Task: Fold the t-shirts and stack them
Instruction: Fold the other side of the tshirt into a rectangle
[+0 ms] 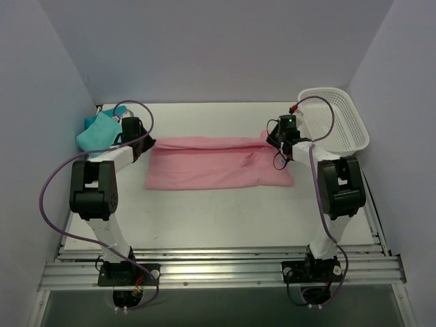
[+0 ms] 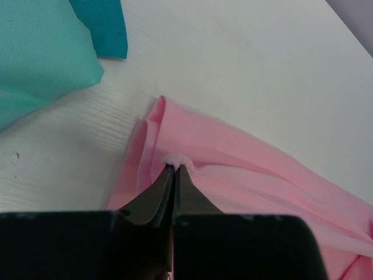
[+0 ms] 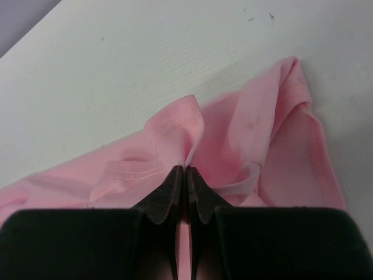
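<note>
Both my grippers are clamped shut on the pink t-shirt [image 1: 218,165], one at each end of it.

On the white table [image 1: 218,221] that shirt is the biggest thing. It lies as a long band running left to right across the middle, well apart from my bases. It is plain light pink, soft and thin. Its far edge is doubled over into a long fold, the left part lies fairly smooth, and wrinkles gather toward the right end. From my right wrist I can see a stitched hem and a sleeve or corner flopped out to the right.

The teal t-shirt [image 1: 97,132] is smaller to look at, a crumpled heap in the far left corner, close to the left wall and just beside my left arm. From my left wrist a strip of bare table shows between it and the pink shirt.

A white mesh basket [image 1: 360,136] sits at the far right, beyond my right arm.

My left gripper [image 2: 175,168] has its fingers pressed together on a small nub of pink cloth at the shirt's far left corner, next to the folded edge. My right gripper [image 3: 185,170] is likewise closed at the far right end, pinching a pleat of pink cloth that peaks up past the fingertips.
</note>
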Tool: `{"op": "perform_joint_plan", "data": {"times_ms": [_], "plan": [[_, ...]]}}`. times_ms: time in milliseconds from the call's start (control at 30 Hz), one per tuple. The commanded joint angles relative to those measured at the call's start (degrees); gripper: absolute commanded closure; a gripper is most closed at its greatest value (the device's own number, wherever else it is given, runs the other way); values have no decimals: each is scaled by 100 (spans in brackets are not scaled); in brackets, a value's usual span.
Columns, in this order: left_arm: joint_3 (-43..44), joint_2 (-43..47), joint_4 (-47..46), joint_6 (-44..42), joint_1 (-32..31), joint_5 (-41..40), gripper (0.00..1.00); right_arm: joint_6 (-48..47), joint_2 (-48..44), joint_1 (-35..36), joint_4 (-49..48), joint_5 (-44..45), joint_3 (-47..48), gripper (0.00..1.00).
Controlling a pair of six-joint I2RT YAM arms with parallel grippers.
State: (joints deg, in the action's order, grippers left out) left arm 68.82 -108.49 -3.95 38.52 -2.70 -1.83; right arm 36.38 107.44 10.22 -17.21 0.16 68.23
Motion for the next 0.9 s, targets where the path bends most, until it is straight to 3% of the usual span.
{"op": "perform_joint_plan", "data": {"times_ms": [0, 167, 267, 300, 333, 500, 533, 567, 600, 700, 733, 767, 800, 867], "plan": [[-44, 214, -317, -12, -20, -134, 98, 27, -408, 59, -133, 265, -195, 100], [-289, 214, -362, 128, -20, -204, 98, 62, -671, 226, -63, 607, -599, 100], [-438, 223, -370, 278, -38, -318, 55, -43, -672, 340, 24, 853, -600, 100], [-474, 214, -405, 305, -55, -371, 22, -78, -645, 358, 77, 984, -548, 100], [-501, 214, -423, 357, -99, -432, 7, -96, -610, 384, 156, 1029, -495, 100], [-615, 293, -554, 410, -240, -678, 6, -246, -987, 787, 613, 1477, -747, 100], [-676, 354, -642, 402, -283, -731, 6, -45, -1249, 1006, 901, 1878, -854, 72], [-720, 355, -686, 402, -301, -740, 6, 52, -1391, 1008, 1043, 2100, -951, 51], [-790, 407, -765, 410, -319, -732, 6, 166, -1662, 1235, 1227, 2276, -1117, 5], [-870, 574, -801, 410, -372, -749, 6, 877, -2243, 1964, 2386, 3101, -1293, 0], [-896, 679, -801, 393, -389, -740, 6, 1532, -2601, 2271, 3059, 3861, -1364, 0], [-931, 741, -792, 367, -407, -740, 6, 1539, -2605, 2570, 3362, 4208, -1443, 0], [-966, 820, -818, 314, -433, -784, 6, 2130, -2927, 2999, 3574, 4411, -1618, 0], [-1089, 1004, -836, 322, -512, -898, 6, 2102, -3184, 3048, 3323, 4318, -1690, 0]]}}
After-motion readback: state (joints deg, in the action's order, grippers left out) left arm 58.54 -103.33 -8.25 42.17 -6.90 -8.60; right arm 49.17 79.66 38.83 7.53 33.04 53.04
